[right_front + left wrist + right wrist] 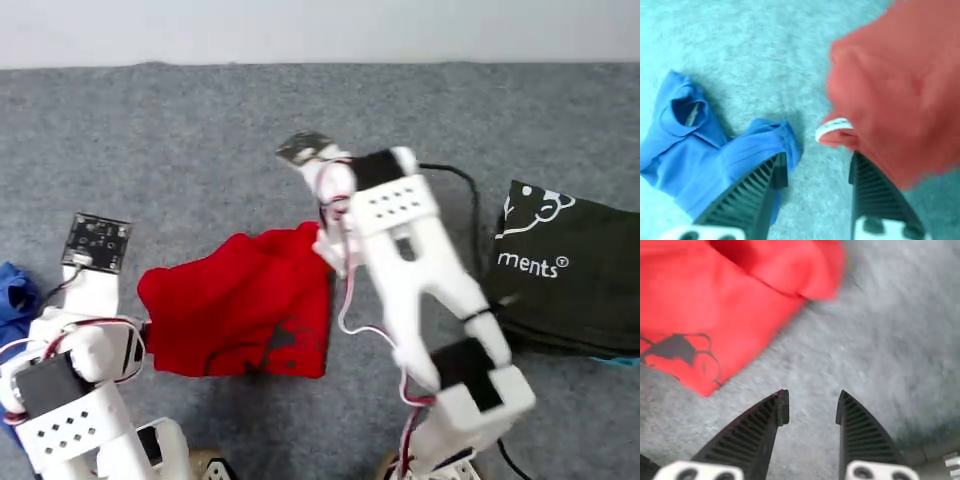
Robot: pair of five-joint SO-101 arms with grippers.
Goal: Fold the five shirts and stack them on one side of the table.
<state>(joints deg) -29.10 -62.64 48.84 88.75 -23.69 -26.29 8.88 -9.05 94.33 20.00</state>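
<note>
**Getting ready to fold the red shirt**

Hovering low at the red shirt (240, 305), one arm on each side: left gripper (815, 185) and right gripper (810, 425), fingers of both apart and holding nothing. Red shirt lying crumpled in the middle of the grey tabletop (200, 120), not yet flat.

Probably best to spread the cloth first. Then take two corners of the same edge, one per arm, and lift together at equal height to avoid twisting. Mind the blue shirt (695, 160) just beside the left fingers, easy to catch by mistake. Once folded, carry toward the dark folded shirt (570, 280) on the right arm's side.
</note>
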